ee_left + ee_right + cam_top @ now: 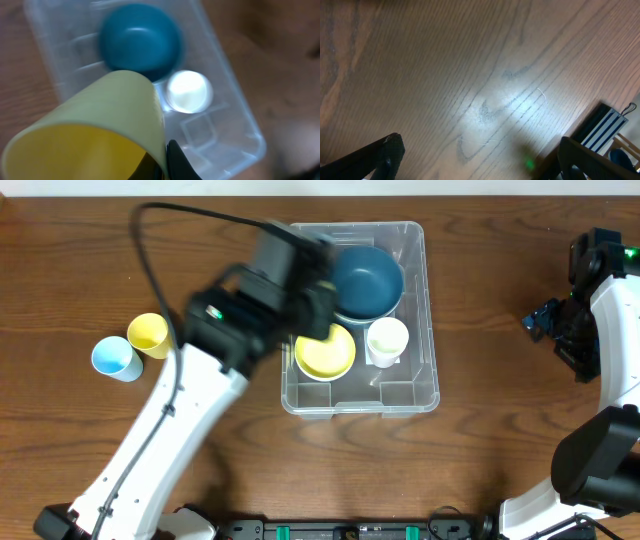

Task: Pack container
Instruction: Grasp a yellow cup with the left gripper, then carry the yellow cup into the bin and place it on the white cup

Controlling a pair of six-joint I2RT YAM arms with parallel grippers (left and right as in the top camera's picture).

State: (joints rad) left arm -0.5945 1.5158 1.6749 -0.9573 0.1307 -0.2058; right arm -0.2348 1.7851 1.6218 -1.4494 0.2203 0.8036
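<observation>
The clear plastic container (432, 330) stands at the table's middle and also shows in the left wrist view (242, 117). Inside it sit a dark blue bowl (366, 280) (140, 42) and a white cup (386, 340) (187, 91). My left gripper (312, 322) (165, 167) is shut on the rim of a yellow bowl (327, 352) (95, 125), held tilted over the container's near left part. My right gripper (545, 320) (480, 155) is open and empty over bare table at the far right.
A yellow cup (149, 334) and a light blue cup (116, 358) lie on the table at the left. The left arm's black cable (150, 260) loops over the table behind them. The table's edge and a dark striped object (600, 127) show in the right wrist view.
</observation>
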